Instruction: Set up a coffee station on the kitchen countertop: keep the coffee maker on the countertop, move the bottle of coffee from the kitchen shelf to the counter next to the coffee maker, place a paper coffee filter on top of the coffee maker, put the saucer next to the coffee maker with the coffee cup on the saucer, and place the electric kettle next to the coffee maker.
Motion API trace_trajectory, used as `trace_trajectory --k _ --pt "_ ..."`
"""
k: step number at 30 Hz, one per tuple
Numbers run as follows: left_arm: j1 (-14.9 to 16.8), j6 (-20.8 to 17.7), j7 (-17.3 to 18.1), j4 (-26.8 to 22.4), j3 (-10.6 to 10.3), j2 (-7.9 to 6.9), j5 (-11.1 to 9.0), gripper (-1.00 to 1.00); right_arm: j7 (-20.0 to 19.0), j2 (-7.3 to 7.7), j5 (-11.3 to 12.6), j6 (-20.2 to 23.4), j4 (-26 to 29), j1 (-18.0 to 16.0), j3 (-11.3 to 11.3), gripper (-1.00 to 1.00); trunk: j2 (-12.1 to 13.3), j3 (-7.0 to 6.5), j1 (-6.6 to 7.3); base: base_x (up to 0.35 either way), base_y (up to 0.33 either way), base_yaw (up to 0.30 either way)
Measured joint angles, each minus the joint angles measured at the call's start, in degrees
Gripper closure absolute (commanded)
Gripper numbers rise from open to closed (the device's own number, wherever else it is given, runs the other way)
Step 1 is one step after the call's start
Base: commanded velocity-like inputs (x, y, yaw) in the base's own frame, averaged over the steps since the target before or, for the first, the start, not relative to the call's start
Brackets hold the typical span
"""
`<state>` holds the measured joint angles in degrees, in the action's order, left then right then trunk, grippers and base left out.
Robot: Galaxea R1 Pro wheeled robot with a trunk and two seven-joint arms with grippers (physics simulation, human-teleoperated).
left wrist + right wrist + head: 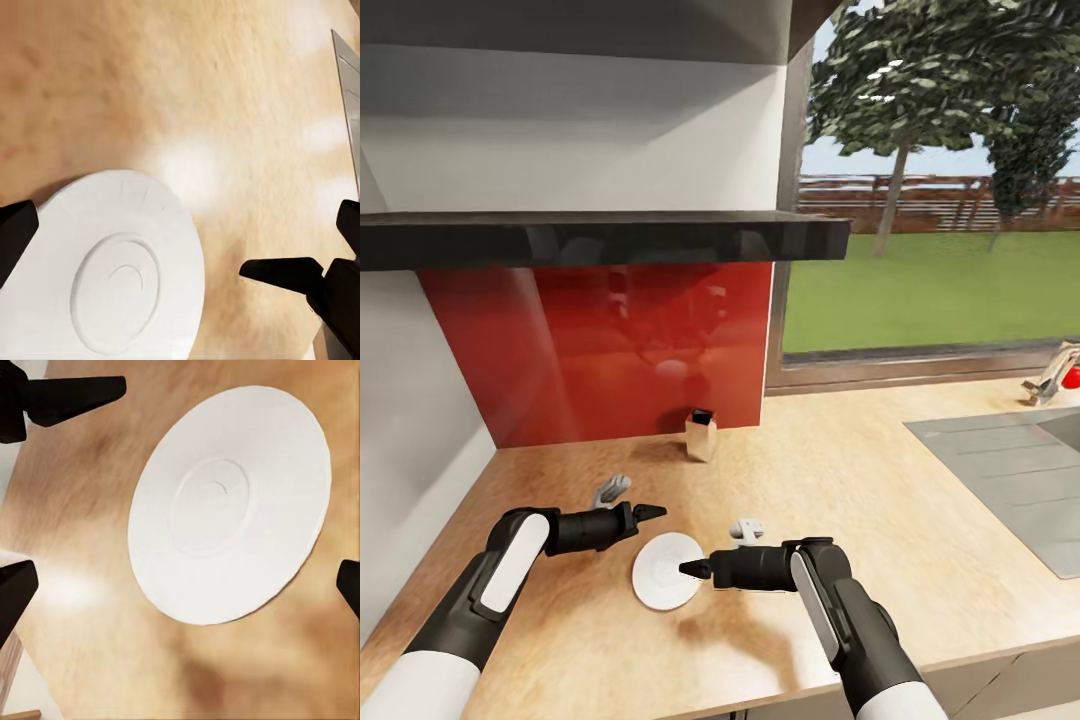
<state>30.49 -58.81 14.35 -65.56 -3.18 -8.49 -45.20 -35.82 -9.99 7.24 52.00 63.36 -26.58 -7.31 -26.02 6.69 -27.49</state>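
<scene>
This is looking like a home kitchen. A pale wooden countertop (840, 480) is running along the wall under a glossy red backsplash (600, 340), with a dark shelf (600, 240) hanging above it. A steel sink (1010, 470) with a tap (1052, 375) is sitting well off beyond the right jaws. A window (940, 180) is looking out on lawn, trees and a fence. A white saucer (665, 570) is lying on the wood between the two sets of jaws.

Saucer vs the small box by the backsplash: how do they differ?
The saucer is white, round and lies flat between both arms; the box is tan with a dark top, stands upright and sits farther back against the red backsplash. Both rest on the wooden countertop.
</scene>
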Motion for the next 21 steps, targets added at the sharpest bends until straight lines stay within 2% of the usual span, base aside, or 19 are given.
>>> trace_trajectory --k 6,12,21 --pt "-1.09 0.0 0.01 0.01 0.04 0.0 0.02 -1.0 0.0 0.0 0.0 0.0 -0.09 0.0 0.0 -1.0 0.0 0.0 0.0 0.139 0.008 0.0" --pt "-2.53 0.0 0.01 -0.09 0.16 -0.99 0.01 -1.0 0.0 0.0 0.0 0.0 -0.25 0.0 0.0 -1.0 0.0 0.0 -0.02 0.017 0.003 0.0" --pt "-3.89 0.0 0.01 -0.4 0.07 -1.12 0.01 -1.0 -0.06 0.0 0.0 -0.02 -2.15 0.0 -0.08 -1.0 0.0 0.0 -0.02 0.0 0.0 0.0"
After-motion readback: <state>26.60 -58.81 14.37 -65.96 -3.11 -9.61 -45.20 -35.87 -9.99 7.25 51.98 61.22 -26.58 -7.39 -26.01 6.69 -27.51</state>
